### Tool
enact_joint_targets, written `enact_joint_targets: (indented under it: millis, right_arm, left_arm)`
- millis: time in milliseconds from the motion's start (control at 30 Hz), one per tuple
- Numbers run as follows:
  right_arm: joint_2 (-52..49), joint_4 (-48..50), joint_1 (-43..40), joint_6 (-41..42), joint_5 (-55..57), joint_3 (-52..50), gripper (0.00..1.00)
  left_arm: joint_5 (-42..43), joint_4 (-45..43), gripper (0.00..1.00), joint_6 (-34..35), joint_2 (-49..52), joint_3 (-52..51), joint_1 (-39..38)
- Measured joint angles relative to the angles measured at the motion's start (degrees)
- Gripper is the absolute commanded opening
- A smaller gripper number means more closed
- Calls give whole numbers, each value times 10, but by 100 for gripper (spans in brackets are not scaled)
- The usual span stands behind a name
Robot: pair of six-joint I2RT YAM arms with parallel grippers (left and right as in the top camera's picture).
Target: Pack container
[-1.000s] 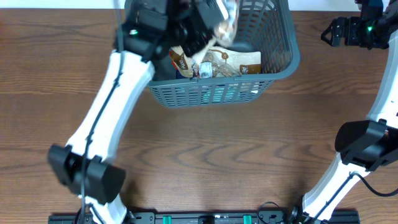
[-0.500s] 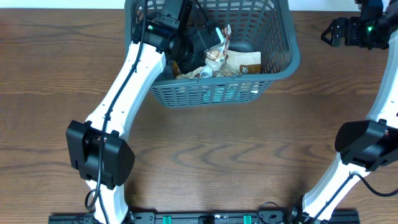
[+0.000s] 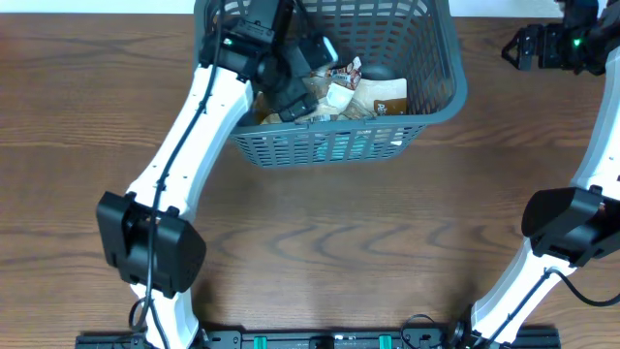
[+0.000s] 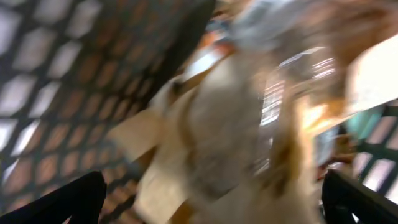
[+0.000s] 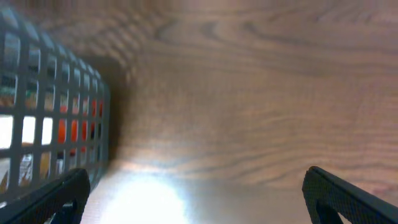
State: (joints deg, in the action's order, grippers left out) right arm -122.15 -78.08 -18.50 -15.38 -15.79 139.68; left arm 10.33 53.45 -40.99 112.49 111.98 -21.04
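The container (image 3: 329, 145), a dark grey lattice basket, stands at the table's far middle. Inside it lie several food packets (image 3: 373, 95), brown and white. My left gripper (image 3: 325, 66) reaches down into the basket over its left part, just above the packets. In the left wrist view, which is blurred, a crinkled pale packet (image 4: 230, 124) lies below my open left gripper (image 4: 211, 196), whose jaws stand far apart and touch nothing; the basket wall (image 4: 74, 81) shows behind. My right gripper (image 3: 513, 47) hovers open at the far right, and in its own view (image 5: 199, 193) there is mostly bare wood under it.
The basket's lattice side (image 5: 56, 118) fills the left edge of the right wrist view, with red and orange packets showing through. Brown wooden tabletop (image 3: 320, 252) stretches in front of the basket. Both arm bases stand at the near edge.
My left gripper went down into the basket with a crinkled packet and opened; the packet now lies flat on the others. The right arm has not moved.
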Motion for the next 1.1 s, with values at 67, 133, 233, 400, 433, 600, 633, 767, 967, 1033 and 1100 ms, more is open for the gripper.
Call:
enact_joint_targets:
  millis: [67,133,233,400,433,600,633,767,967,1033,1100]
  right_arm:
    - [0,23,0,9,0,0,99]
    - [0,46,0,17,0,0,99]
    - [0,76,0,23,-1,0,99]
    - [0,136,0,29,-3,2,99]
    - [0,148,0,29,-3,4,99]
    - [0,180,1,16,1,23,99]
    - [0,181,2,10,5,27,99]
    - [0,170,12,-8,23,33,99]
    - [1,123,20,-16,25,33,99]
    - [4,104,20,-16,26,33,99]
    - [10,79,20,-16,26,33,99]
  left_arm:
    - [-16,0,99,18,-9,9,16]
    - [-28,-2,98,36,-20,23,40]
    - [-48,-6,99,67,-48,39,80]
    - [-66,-7,99,127,-100,52,147]
    - [-68,-7,99,141,-111,53,163]
    - [-77,-7,99,182,-146,54,222]
    - [-78,-7,98,186,-150,54,229]
    - [-78,0,99,195,-161,54,244]
    - [-78,65,99,228,-172,54,271]
    - [-78,88,99,237,-175,54,282]
    - [-78,112,99,244,-177,54,290]
